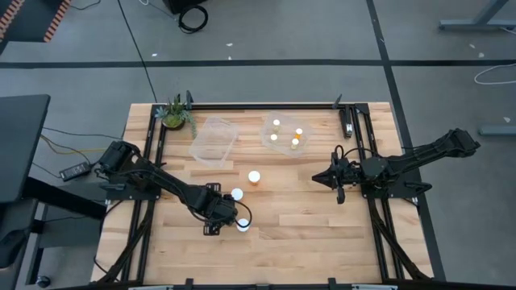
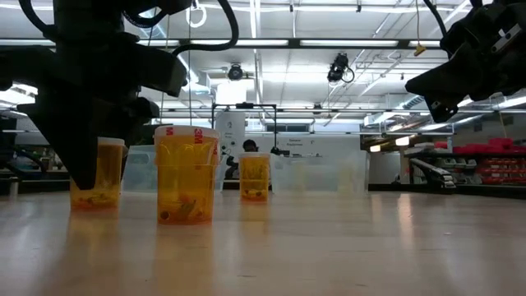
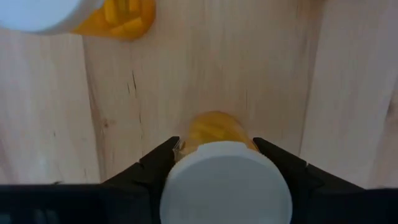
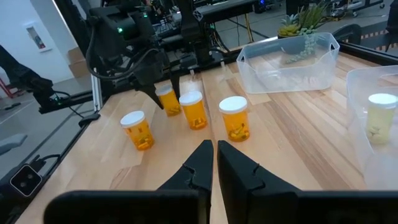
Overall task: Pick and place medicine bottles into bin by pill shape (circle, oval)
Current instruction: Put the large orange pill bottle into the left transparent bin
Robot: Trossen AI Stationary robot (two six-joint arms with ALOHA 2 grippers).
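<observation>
Low over the bench (image 1: 290, 234), I am narrowing my left jaws (image 3: 217, 149) around one medicine bottle (image 3: 225, 186), not yet gripping. I am keeping it centred, clear of its neighbour (image 3: 115, 15); right jaws (image 4: 214, 155) shut, empty.

On the table (image 1: 282, 242), two clear bins sit side by side at the far edge: the left bin (image 1: 214, 141) beside a potted plant (image 1: 175, 113), the right bin (image 1: 288, 134) holding bottles. Nearer, three medicine bottles (image 1: 254, 177) stand left of centre.
</observation>
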